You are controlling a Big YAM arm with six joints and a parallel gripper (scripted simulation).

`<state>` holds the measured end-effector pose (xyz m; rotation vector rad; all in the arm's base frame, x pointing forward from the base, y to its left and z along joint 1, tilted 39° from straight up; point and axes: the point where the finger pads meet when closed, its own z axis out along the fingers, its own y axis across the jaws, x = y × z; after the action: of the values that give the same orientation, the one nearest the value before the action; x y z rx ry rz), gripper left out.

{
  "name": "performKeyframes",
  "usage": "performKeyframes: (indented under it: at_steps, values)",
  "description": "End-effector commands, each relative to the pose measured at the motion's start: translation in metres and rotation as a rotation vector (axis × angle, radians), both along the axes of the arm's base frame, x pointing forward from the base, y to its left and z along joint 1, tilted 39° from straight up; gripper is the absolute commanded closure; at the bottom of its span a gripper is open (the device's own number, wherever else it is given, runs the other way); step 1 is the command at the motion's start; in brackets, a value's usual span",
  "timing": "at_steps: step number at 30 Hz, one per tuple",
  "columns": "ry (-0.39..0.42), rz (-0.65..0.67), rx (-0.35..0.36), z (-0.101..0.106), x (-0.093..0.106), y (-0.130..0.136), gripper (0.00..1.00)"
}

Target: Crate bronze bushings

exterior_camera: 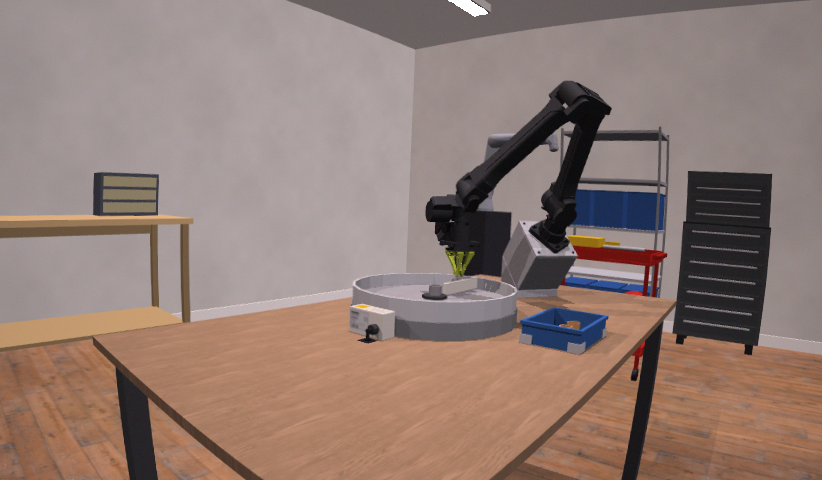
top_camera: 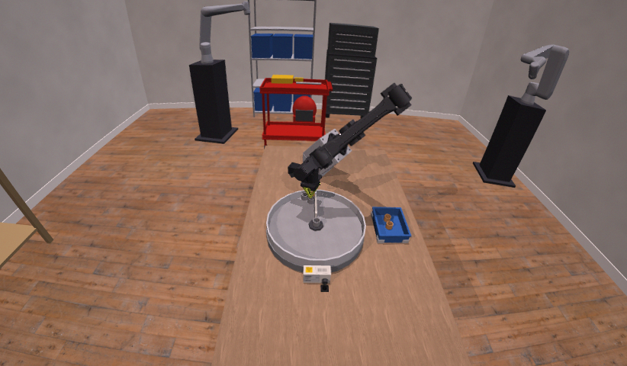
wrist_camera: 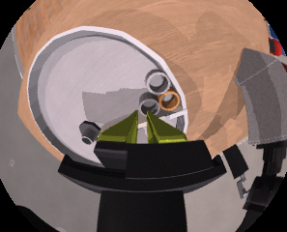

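Note:
The grey turning table [top_camera: 273, 238] [exterior_camera: 451, 318] [wrist_camera: 35, 84] stands mid-table. In the wrist view a bronze bushing [wrist_camera: 170, 100] stands near the far rim, touching two steel bushings [wrist_camera: 157, 80] [wrist_camera: 149, 104]. My gripper [top_camera: 310, 195] [exterior_camera: 460, 272] [wrist_camera: 142, 113] hangs just above the nearer steel bushing, with the bronze one a little to its right. Its fingers stand a little apart with nothing between them. The blue crate [top_camera: 377, 226] [exterior_camera: 552, 334] lies right of the turning table and holds two bronze bushings [top_camera: 387, 216] [top_camera: 390, 225] [exterior_camera: 573, 324].
A white bar [top_camera: 316, 208] [exterior_camera: 460, 286] runs from the dark hub [top_camera: 316, 224] [exterior_camera: 434, 292] [wrist_camera: 88, 130] to the far rim. A small white control box [top_camera: 316, 273] [exterior_camera: 370, 321] sits just in front of the turning table. The arm's grey base [exterior_camera: 534, 264] stands behind.

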<state>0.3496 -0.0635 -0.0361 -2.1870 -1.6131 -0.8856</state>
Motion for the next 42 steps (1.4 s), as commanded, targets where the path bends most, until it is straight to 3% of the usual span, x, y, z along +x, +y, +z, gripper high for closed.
performKeyframes:
  at_steps: [1, 11, 16, 42]
  values:
    - [-0.026, 0.001, -0.014, 0.010, 0.006, -0.001, 0.88]
    - [-0.032, 0.002, -0.017, 0.009, 0.008, 0.001, 0.88]
    - [-0.005, 0.002, -0.003, -0.007, 0.007, 0.007, 0.88]
    - [-0.013, -0.006, -0.008, -0.003, 0.008, 0.003, 0.88]
